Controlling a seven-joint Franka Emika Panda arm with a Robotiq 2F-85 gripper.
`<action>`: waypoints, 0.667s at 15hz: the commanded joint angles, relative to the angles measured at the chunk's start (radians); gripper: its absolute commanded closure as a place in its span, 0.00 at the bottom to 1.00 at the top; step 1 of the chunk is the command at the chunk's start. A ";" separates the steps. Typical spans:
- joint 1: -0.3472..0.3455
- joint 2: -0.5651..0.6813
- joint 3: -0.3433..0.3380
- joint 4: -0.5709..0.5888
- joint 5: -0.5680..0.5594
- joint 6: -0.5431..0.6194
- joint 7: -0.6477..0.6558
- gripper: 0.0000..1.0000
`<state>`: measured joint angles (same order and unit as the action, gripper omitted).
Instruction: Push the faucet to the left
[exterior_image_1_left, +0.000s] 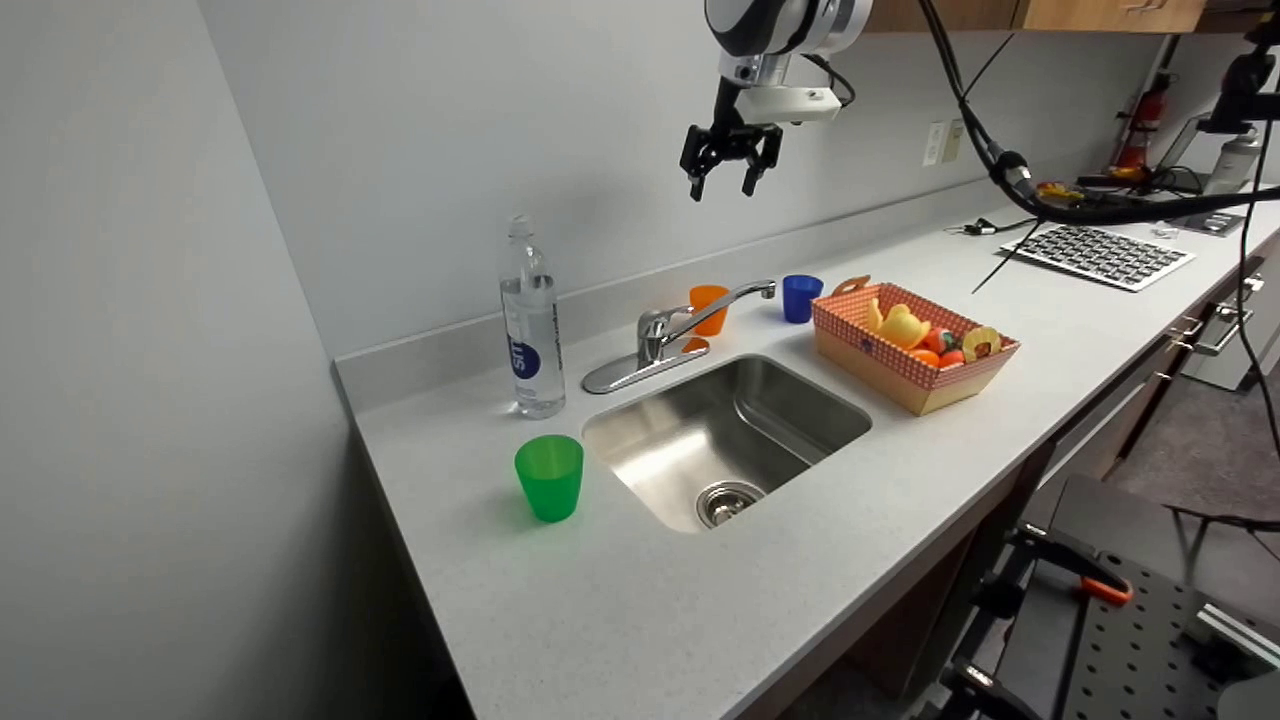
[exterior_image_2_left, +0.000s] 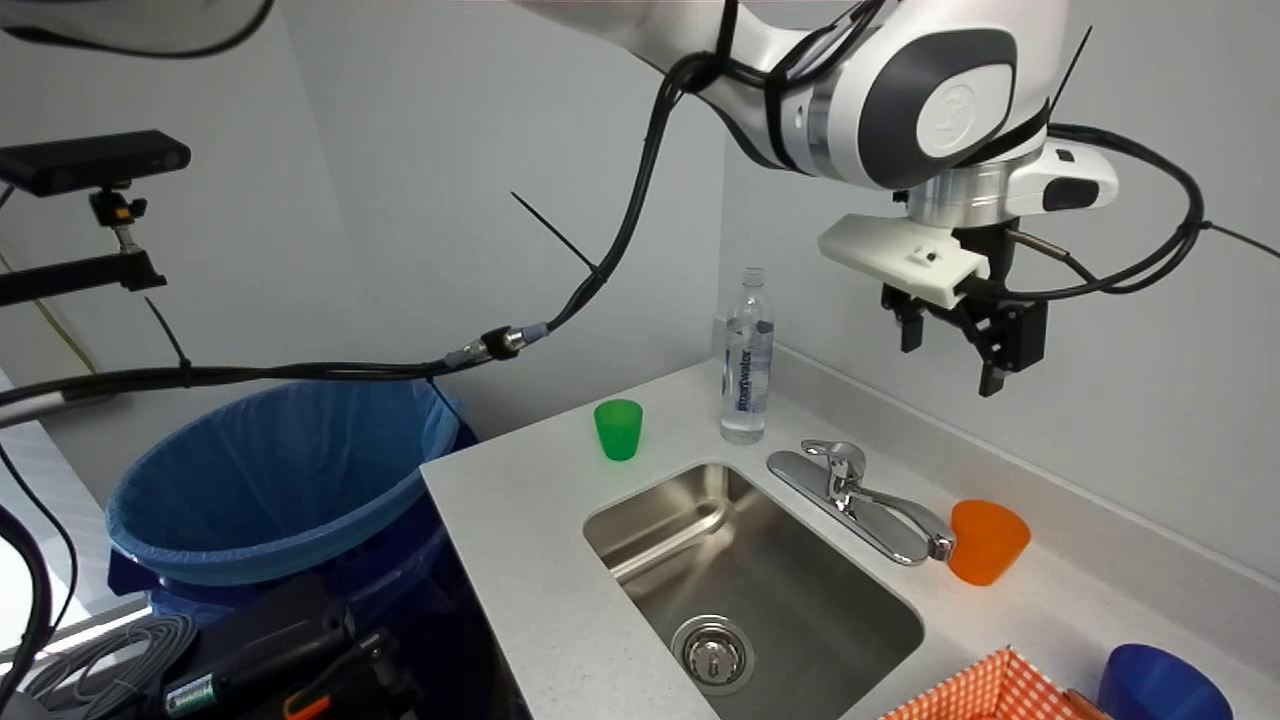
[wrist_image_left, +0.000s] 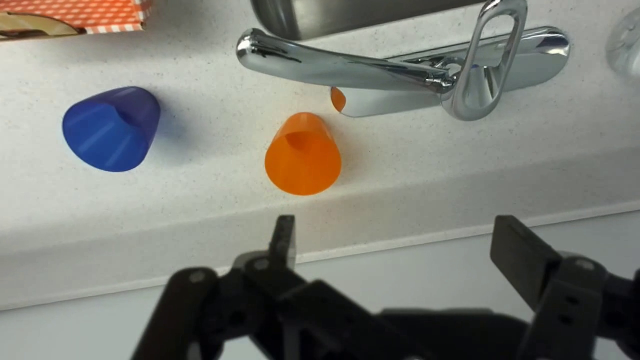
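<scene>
Wrist view: faucet (wrist_image_left: 415, 79) on desk (wrist_image_left: 215, 130), right behind sink (wrist_image_left: 375, 15), out past our jaws. Jaws spread wide, nothing between 'em. Both exterior views: jaws hang well above faucet, so we'd say drop first, then shove. Key bit: spout (wrist_image_left: 310, 65) has long axis roughly along wall (wrist_image_left: 65, 332), so we reckon push goes across it. Orange cup (wrist_image_left: 303, 157) just beside it, wall side; we'd steer clear.

Arm (exterior_image_2_left: 850, 110): white with dark grey trim; cropped by the top edge in both exterior views.
Wrist (exterior_image_2_left: 958, 195): silver, axis near vertical.
Gripper (exterior_image_1_left: 722, 188): black, pointing downward, raised in air.
Fingers (wrist_image_left: 520, 255): spread wide apart, low in the wrist view.
</scene>
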<state>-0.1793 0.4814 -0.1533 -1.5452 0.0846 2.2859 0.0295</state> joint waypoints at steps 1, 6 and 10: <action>-0.010 0.008 0.010 0.013 -0.006 -0.004 0.002 0.00; -0.010 0.009 0.010 0.023 -0.006 -0.007 0.002 0.00; -0.054 0.018 0.074 0.040 0.012 0.043 -0.264 0.00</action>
<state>-0.1912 0.4900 -0.1276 -1.5277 0.0843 2.3013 -0.0852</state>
